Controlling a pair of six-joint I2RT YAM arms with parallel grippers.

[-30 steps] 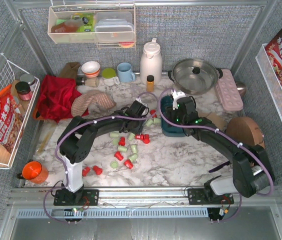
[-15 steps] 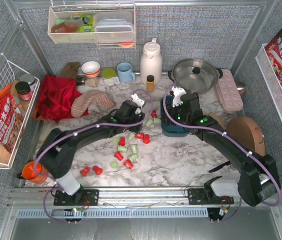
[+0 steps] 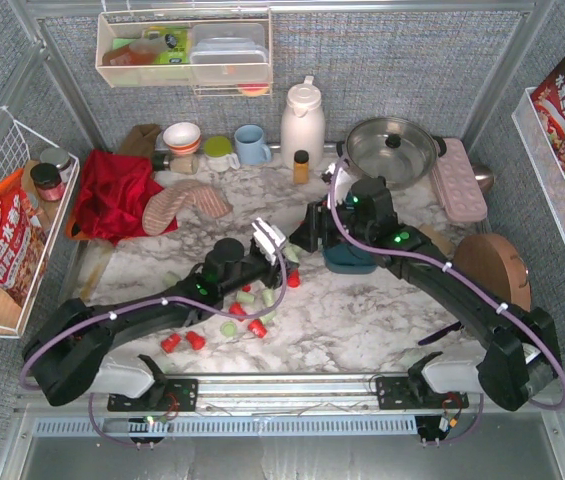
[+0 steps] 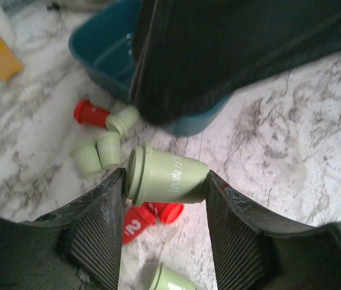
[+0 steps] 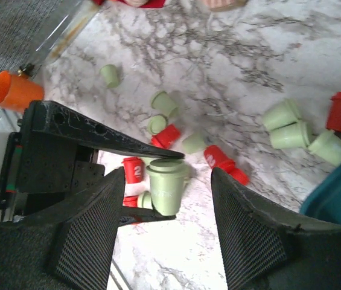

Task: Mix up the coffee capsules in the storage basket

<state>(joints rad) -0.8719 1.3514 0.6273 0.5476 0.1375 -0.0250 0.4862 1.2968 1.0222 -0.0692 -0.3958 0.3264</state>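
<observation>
Capsule (image 4: 170, 179), green, was clamped crosswise in left jaws, flange toward frame left. Basket (image 4: 98, 60) lay just beyond, upper centre of left wrist view, partly under right arm (image 4: 236, 48). Right jaws stood apart, empty. Handover to right jaws should come next.

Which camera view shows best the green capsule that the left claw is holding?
The left wrist view: the green capsule lies sideways, large and sharp, between the fingers of the left claw. The right wrist view shows it smaller, from farther off. In the top view it is too small to make out.
</observation>
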